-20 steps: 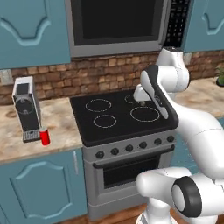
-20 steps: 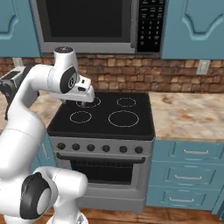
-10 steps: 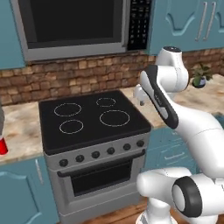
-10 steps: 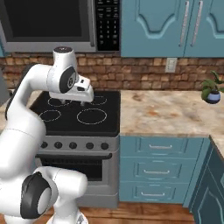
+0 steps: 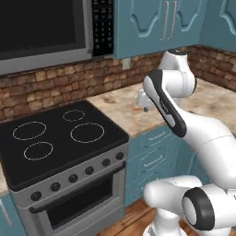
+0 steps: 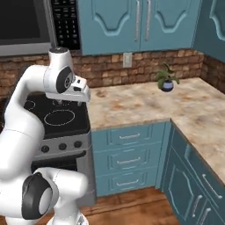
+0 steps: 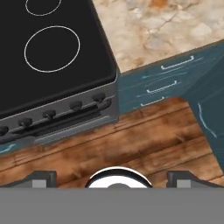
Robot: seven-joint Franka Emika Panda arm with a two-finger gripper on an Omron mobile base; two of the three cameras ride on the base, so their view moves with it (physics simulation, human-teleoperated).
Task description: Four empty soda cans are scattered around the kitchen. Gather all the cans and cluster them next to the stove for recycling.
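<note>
Cabinets (image 6: 149,22) in glossy teal with arched panels run along the top; matching drawers (image 6: 129,160) with thin silver handles sit below. Counter (image 6: 145,103) is mottled beige stone, brick backsplash (image 6: 145,68) behind it, plank wood floor (image 7: 131,144) underneath. Stove (image 5: 60,138) is steel with a flat black glass top, white ring burners, a row of round knobs and an oven door; I see it left of the bare counter stretch. Microwave (image 5: 41,27) hangs black-fronted above it. Small potted plant (image 6: 167,81) stands in the far corner. My white arm is folded high, elbow bent, gripper (image 6: 70,103) pointing down over the floor in front of the stove, fingers (image 7: 41,178) spread wide, holding nothing.
</note>
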